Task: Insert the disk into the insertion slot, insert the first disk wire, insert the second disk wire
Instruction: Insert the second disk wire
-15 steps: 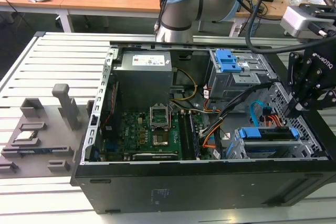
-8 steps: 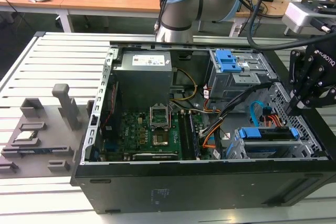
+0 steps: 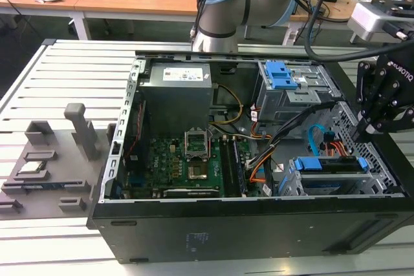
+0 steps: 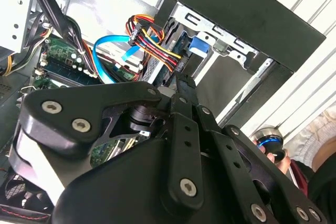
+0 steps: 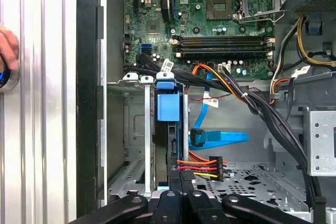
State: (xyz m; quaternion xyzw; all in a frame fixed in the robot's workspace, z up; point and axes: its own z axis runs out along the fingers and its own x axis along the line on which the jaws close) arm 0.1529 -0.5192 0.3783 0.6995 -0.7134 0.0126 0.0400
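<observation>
The disk (image 3: 328,165), clipped in its blue frame, sits inside the insertion slot (image 3: 299,180) at the case's front corner on the exterior view's right. In the first wrist view I see the disk (image 5: 169,109) edge-on in the slot (image 5: 135,129). My gripper (image 5: 181,178) is shut, its tips above and clear of the disk. A bundle of red, yellow and black wires (image 4: 157,43) ends in a black plug (image 4: 176,65) beside the disk, apart from the fingertips (image 4: 181,83). The blue flat wire (image 5: 218,138) lies beside the disk, its plug (image 5: 198,138) apart from it.
A taller grey cage with a blue latch (image 3: 283,77) stands behind the slot. Black cable bundles (image 5: 273,124) cross the case floor. The motherboard (image 3: 187,163) fills the middle. A hand (image 5: 6,45) rests on a blue-ringed object (image 5: 6,77) outside the case wall.
</observation>
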